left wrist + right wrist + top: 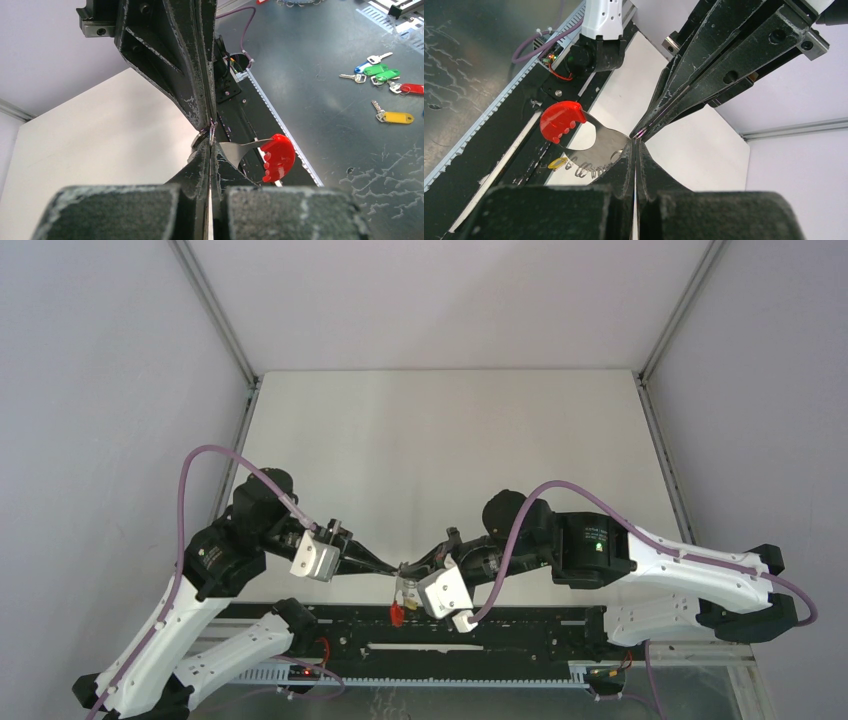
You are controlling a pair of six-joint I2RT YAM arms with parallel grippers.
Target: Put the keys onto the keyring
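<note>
The keyring hangs in the air between my two grippers: a red curved plastic piece [277,156] on a flat silver plate [596,145], with small wire rings along its lower edge. It also shows in the top view [397,614]. My left gripper [211,144] and right gripper [635,142] meet tip to tip, both shut on a thin wire ring [212,131] at the plate's corner. A small yellow piece [557,162] hangs among the rings; I cannot tell what it is. The black-tagged key is out of view.
The grippers hover over the table's near edge [400,602], above the black rail [480,625]. On the grey metal surface below lie loose keys with tags: yellow [395,117], red [409,88], green [382,72], blue [361,67].
</note>
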